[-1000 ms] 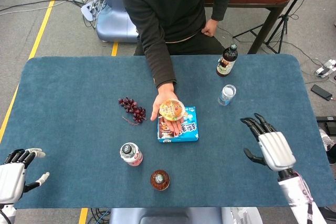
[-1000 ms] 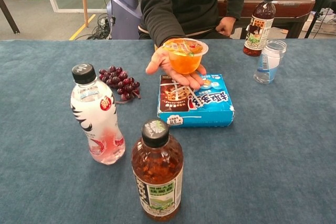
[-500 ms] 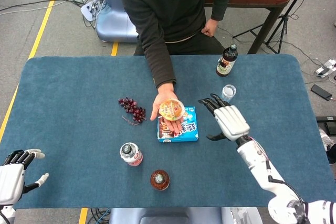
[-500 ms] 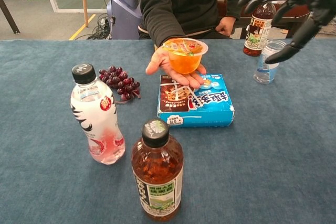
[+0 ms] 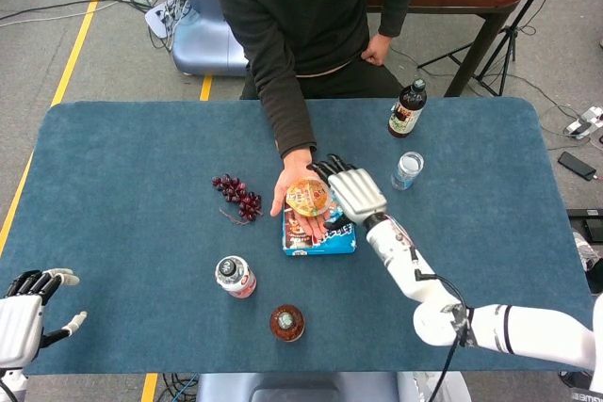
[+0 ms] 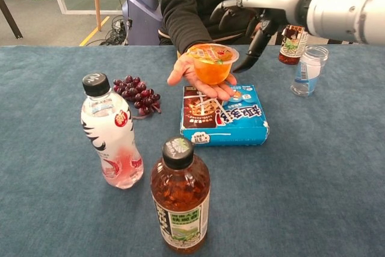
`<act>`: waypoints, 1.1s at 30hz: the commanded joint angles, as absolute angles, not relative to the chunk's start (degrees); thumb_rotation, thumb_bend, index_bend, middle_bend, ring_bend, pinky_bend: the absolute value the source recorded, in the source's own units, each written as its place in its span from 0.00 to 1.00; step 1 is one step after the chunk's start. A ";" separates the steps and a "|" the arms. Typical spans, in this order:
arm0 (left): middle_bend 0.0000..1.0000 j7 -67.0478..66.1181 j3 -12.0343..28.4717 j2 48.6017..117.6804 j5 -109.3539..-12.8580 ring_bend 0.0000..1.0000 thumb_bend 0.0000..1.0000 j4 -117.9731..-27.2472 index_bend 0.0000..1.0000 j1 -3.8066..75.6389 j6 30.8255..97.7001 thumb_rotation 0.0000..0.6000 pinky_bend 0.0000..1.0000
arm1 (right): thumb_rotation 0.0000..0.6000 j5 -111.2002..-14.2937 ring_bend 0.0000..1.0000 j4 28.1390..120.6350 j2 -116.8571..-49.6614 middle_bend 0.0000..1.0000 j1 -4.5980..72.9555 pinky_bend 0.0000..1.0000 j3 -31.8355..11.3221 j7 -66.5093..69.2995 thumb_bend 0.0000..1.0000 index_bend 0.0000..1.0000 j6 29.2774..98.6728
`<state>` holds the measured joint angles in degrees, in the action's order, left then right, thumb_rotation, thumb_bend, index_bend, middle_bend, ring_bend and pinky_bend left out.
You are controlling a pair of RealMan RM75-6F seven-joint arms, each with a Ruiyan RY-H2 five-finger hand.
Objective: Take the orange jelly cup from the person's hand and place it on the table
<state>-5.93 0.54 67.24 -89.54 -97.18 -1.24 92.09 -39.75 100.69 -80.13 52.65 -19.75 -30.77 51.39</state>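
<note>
The orange jelly cup [image 5: 307, 197] [image 6: 211, 63] sits on the person's open palm [image 5: 292, 197] [image 6: 191, 75], held above a blue snack box [image 5: 320, 231] [image 6: 224, 116]. My right hand [image 5: 350, 189] [image 6: 255, 9] hovers open just right of the cup and slightly above it, fingers spread and curved toward it without touching. My left hand [image 5: 26, 313] hovers open over the table's near left corner, holding nothing; the chest view does not show it.
Purple grapes [image 5: 238, 196] [image 6: 136, 91] lie left of the palm. A clear bottle with a pink label [image 5: 235, 277] [image 6: 110, 130] and a brown tea bottle [image 5: 286, 322] [image 6: 180, 195] stand near me. A dark bottle [image 5: 407, 108] [image 6: 296, 27] and a small clear bottle [image 5: 407, 169] [image 6: 307, 69] stand far right.
My right hand has swept left from the table's right side to just beside the jelly cup. The person's palm, the cup and my left hand have stayed put.
</note>
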 commanded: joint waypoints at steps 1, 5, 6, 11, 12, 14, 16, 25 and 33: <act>0.34 -5.91 0.55 67.21 -89.44 0.29 0.17 -97.16 0.41 -1.33 92.16 1.00 0.18 | 1.00 -37.57 0.01 97.46 -82.83 0.16 55.69 0.25 -19.82 -31.10 0.00 0.13 50.02; 0.34 -5.73 0.51 67.18 -89.23 0.29 0.17 -96.99 0.41 -1.51 92.21 1.00 0.18 | 1.00 -35.39 0.01 95.17 -84.55 0.16 58.39 0.25 -19.02 -31.78 0.00 0.13 49.33; 0.34 -5.69 0.51 67.18 -89.14 0.29 0.17 -96.93 0.41 -1.55 92.20 1.00 0.18 | 1.00 -34.96 0.01 94.78 -84.82 0.16 58.82 0.25 -18.82 -31.83 0.02 0.13 49.22; 0.34 -5.49 0.49 67.21 -89.14 0.29 0.17 -96.66 0.41 -1.64 92.25 1.00 0.18 | 1.00 -33.66 0.06 93.31 -85.87 0.17 60.32 0.27 -17.90 -31.93 0.15 0.13 49.05; 0.34 -5.41 0.50 67.23 -89.17 0.29 0.17 -96.60 0.41 -1.66 92.31 1.00 0.18 | 1.00 -33.34 0.07 93.10 -85.96 0.18 60.59 0.29 -17.65 -31.95 0.19 0.14 48.90; 0.34 -5.23 0.53 67.19 -89.07 0.29 0.17 -96.45 0.41 -1.79 92.47 1.00 0.18 | 1.00 -33.10 0.11 92.53 -86.24 0.21 61.04 0.34 -17.46 -31.53 0.25 0.18 48.98; 0.34 -5.02 0.50 67.12 -88.98 0.29 0.17 -96.30 0.41 -1.92 92.55 1.00 0.18 | 1.00 -34.89 0.16 91.84 -86.91 0.25 60.75 0.43 -17.60 -29.94 0.33 0.25 49.90; 0.34 -4.80 0.47 67.11 -89.07 0.29 0.17 -96.08 0.41 -2.04 92.59 1.00 0.18 | 1.00 -42.11 0.26 93.47 -85.52 0.33 57.72 0.62 -17.11 -23.99 0.43 0.43 52.86; 0.34 -4.58 0.42 67.13 -89.38 0.29 0.17 -96.06 0.41 -2.04 92.59 1.00 0.18 | 1.00 -47.58 0.26 99.92 -77.65 0.33 51.60 0.62 -13.89 -21.27 0.43 0.43 56.74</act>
<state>-4.58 0.42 67.12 -89.38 -96.06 -2.05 92.59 -46.37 98.51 -79.34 53.09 -14.95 -21.99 55.72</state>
